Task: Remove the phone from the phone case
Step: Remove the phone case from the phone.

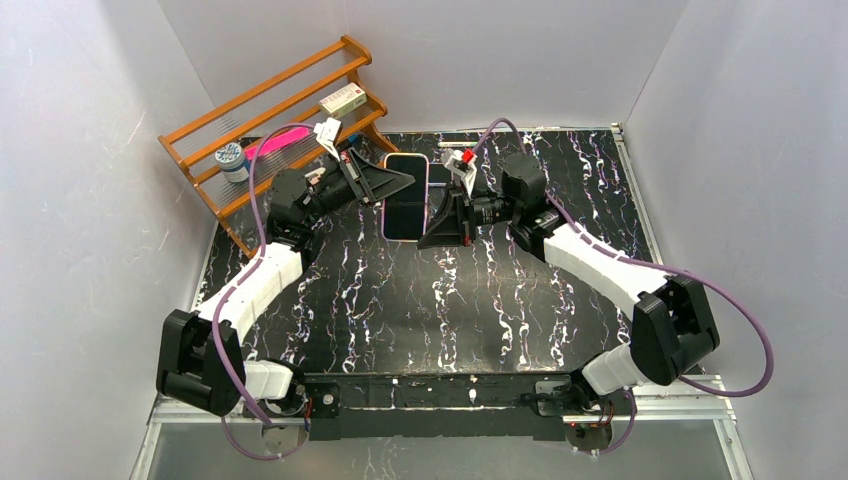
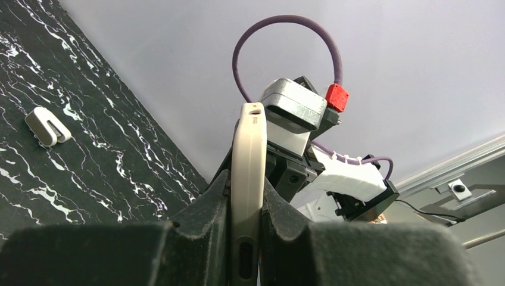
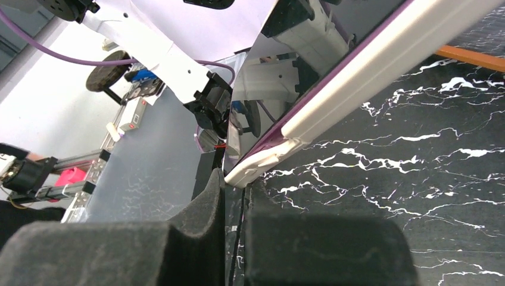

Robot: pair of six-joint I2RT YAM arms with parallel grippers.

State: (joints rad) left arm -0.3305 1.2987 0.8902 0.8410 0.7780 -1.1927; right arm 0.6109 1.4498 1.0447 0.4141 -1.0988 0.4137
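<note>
Phone: dark screen up (image 1: 405, 197), held in the air over the far half of the worktop (image 1: 420, 310), between the two arms. Looks like it hasn't left the case yet.
Phone case: cream rim with a pinkish edge (image 2: 249, 155), wrapped round the phone.
Left end effector: (image 1: 391, 185) closed on the left long edge. In the wrist view the pads (image 2: 202, 220) squeeze the case rim from both faces.
Right end effector: (image 1: 434, 213) pinched nearly shut on the right side, biting just a corner lip of the case by the look of its wrist view.
Long axis: runs near to far, away from the arm bases, so each end effector meets it side-on, across the short width.
Which arm is nearer: neither, both are touching it, with the phone dead in the middle.
What the next move turns on: my guess is the left anchors while the right peels that lip outward. It's a thin grip, so it could slip off.
</note>
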